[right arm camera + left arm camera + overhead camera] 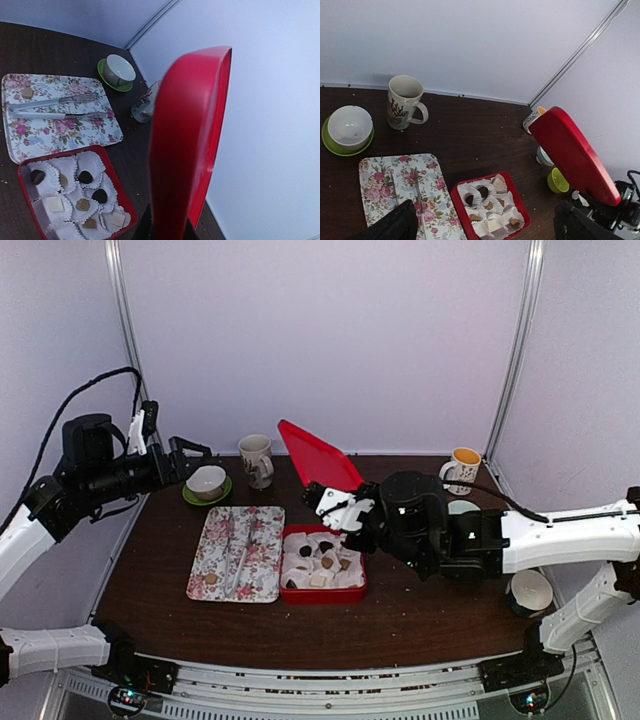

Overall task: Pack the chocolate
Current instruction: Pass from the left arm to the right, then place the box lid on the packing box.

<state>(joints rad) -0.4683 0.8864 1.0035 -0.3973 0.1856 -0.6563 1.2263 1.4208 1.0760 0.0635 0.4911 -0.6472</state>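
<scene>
Right gripper (340, 508) is clamped tight on the edge of the red lid (318, 455), which is tilted up over the back of the red box (325, 595). Left gripper (196, 451) is spread wide and empty, in the air by the white bowl (207, 481) at back left. Chocolate (322, 562), dark and tan pieces, sits in white paper cups (91, 161) inside the box. One tan piece (211, 579) lies on the floral tray (262, 575) near the tongs (238, 545), left of the box.
</scene>
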